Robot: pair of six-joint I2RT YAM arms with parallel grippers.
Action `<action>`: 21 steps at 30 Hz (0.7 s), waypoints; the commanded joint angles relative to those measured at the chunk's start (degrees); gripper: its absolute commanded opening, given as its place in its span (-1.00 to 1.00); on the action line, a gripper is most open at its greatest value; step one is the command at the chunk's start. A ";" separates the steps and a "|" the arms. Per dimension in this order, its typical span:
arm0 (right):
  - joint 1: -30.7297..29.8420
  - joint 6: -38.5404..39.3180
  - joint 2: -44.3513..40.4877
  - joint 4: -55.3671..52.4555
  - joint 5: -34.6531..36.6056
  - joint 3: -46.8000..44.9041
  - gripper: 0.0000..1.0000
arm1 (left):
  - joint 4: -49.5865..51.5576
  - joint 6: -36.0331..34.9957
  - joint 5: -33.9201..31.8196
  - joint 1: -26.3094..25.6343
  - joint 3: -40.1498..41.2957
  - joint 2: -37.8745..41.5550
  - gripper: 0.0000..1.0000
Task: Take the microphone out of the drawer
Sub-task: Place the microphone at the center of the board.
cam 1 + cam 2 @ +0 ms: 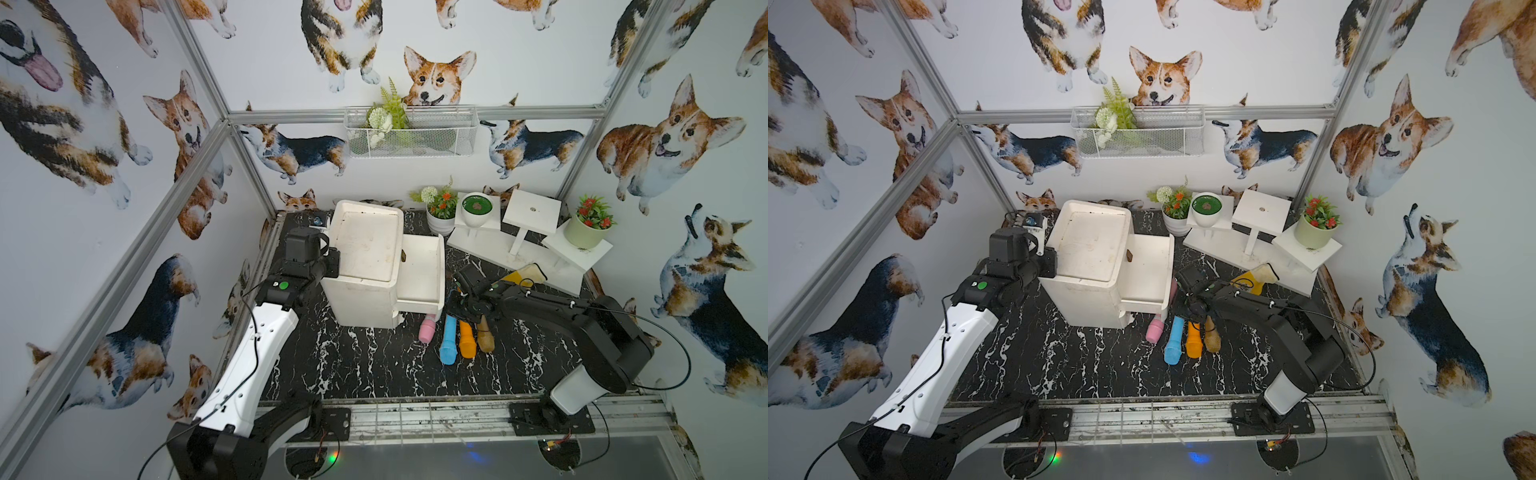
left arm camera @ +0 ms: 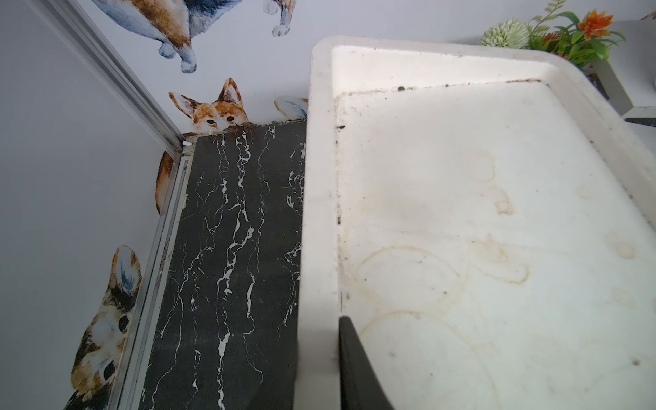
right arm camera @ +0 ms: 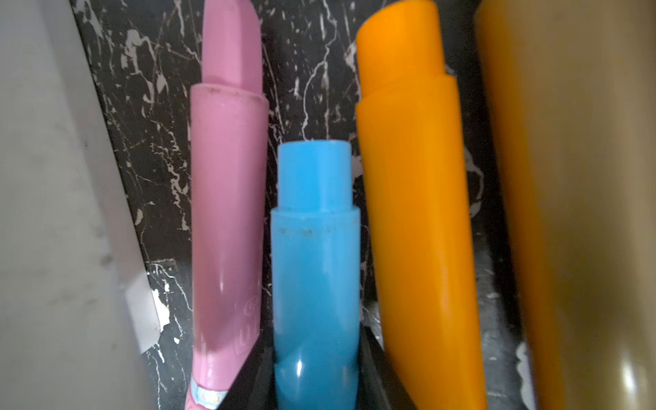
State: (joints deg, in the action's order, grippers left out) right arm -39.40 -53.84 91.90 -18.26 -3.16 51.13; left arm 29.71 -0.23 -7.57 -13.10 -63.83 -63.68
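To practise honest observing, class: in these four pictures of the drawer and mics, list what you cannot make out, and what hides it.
Drawer rear: top views, under the cabinet top.
Right gripper: top views, its own wrist covers the tips at the blue mic.
Brown mic: right wrist view, blurred, cut by the edge.
Left gripper: left wrist view shows one finger only.

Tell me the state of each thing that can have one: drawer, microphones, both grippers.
drawer: pulled open, a small brown thing visible inside.
blue microphone: outside the drawer, held at one end.
pink microphone: lying free on the table.
orange microphone: lying free on the table.
tan microphone: lying free on the table.
right gripper: shut on blue microphone.
left gripper: shut on the cabinet's top edge.
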 commanded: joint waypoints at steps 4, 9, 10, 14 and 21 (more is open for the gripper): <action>-0.42 0.38 1.00 -1.07 0.82 0.48 -0.32 | 7.81 -2.49 1.42 -0.17 0.82 -0.13 -1.00; -0.64 0.53 0.92 -1.86 1.22 0.55 -0.16 | 7.73 -2.50 1.42 -0.17 0.82 -0.22 -1.00; -0.68 0.67 0.87 -2.02 1.22 0.59 -0.13 | 7.73 -2.49 1.37 -0.17 0.84 -0.22 -1.00; -0.68 0.84 0.44 -2.87 1.53 1.04 -0.06 | 7.73 -2.50 1.40 -0.17 0.84 -0.22 -1.00; -0.68 1.68 -3.19 -5.93 3.05 2.35 -0.03 | 7.82 -2.63 1.32 -0.17 0.90 0.09 -1.00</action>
State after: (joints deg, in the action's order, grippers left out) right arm -40.07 -53.60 90.80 -21.47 -2.20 52.60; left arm 29.41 -0.23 -7.57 -13.10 -63.64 -63.53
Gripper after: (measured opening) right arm 0.486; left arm 0.200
